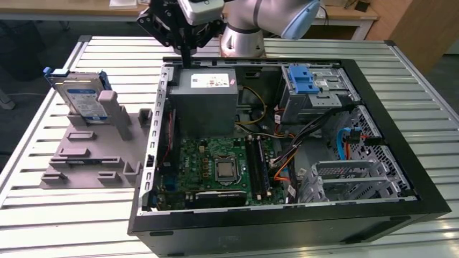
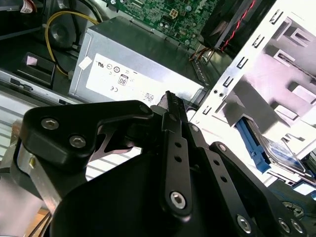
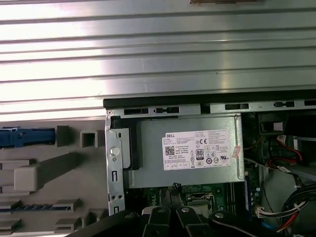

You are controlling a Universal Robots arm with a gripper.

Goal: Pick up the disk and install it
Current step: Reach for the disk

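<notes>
Gripper (image 1: 188, 60) hovers above far edge of open computer case (image 1: 287, 231), over power supply (image 1: 208, 91). Fingers pressed together, nothing between them. Disk (image 1: 80, 99) stands upright on edge in grey fixture (image 1: 86, 156) on slatted table (image 1: 43, 220), at exterior view's left of case, well apart from gripper.

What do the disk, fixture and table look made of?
The disk: silver metal body, blue and white label, glossy blue plastic frame. The fixture: matte grey plastic, judging by its even, dull look. The table: ribbed bare metal with shiny reflections, likely aluminium.
</notes>
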